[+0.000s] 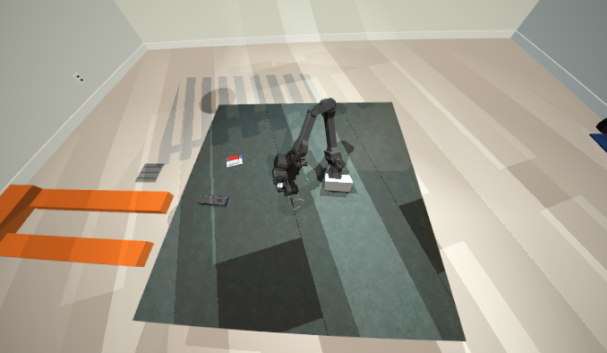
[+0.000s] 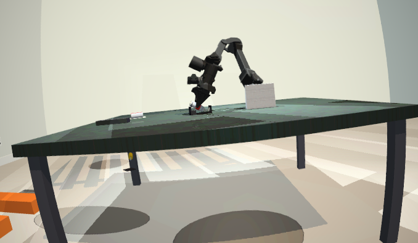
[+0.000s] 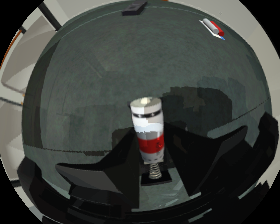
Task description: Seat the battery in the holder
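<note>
Overhead, my black, jointed arm [image 1: 309, 127] [image 2: 241, 58] rises from a white rectangular block [image 1: 338, 184] [image 2: 260, 96] and bends down to the dark green desk [image 1: 269, 287] [image 2: 216, 135] [image 3: 91, 60]; from here I cannot make out what is between my jaws. Off to one side lie a flat, dark grey oblong object [image 1: 213, 200] [image 2: 112, 121] [image 3: 135, 8] and a small red-and-white piece [image 1: 234, 160] [image 2: 137, 115] [image 3: 212, 28]. From the exterior, my black, tapering jaws [image 2: 198, 103] grasp the white-and-red cylindrical battery [image 2: 199, 107] [image 3: 148, 131], tilted at the low black holder [image 2: 211, 108] [image 3: 157, 178], its white end raised over one upright end wall. At my wrist, the battery stands between my jaws, pale terminal end toward the camera, with the holder's coiled metal spring [image 3: 154, 170] near its lower end; whether they touch I cannot tell.
</note>
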`<state>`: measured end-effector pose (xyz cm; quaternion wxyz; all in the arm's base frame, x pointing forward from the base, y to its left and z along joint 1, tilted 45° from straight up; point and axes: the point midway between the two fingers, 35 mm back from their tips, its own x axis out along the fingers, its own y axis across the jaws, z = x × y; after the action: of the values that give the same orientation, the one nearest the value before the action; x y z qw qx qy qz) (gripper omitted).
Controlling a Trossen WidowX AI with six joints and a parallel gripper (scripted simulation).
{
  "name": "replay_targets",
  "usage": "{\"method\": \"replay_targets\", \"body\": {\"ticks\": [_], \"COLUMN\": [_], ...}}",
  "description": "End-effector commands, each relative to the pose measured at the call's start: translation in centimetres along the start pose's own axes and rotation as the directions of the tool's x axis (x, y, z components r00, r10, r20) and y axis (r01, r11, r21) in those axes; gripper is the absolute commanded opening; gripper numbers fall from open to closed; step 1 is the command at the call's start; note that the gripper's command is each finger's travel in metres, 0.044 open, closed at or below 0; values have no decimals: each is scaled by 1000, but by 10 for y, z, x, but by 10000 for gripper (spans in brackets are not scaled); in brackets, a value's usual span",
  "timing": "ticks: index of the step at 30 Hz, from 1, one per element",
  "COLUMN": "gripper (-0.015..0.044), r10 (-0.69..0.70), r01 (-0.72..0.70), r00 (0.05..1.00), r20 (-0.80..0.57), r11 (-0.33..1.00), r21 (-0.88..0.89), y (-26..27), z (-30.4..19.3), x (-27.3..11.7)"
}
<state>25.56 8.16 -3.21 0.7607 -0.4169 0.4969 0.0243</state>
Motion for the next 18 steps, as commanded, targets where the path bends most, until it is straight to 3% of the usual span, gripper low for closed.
{"method": "replay_targets", "body": {"ticks": [1,18], "gripper": [87,87], "r10": [2,4], "r01": [-2,-4], "r00": [1000,1000], "r20": [-18,-28], "r11": [1000,1000], "r21": [1,3], "y": [0,0], "z": [-6,-17], "x": [1,-4]}}
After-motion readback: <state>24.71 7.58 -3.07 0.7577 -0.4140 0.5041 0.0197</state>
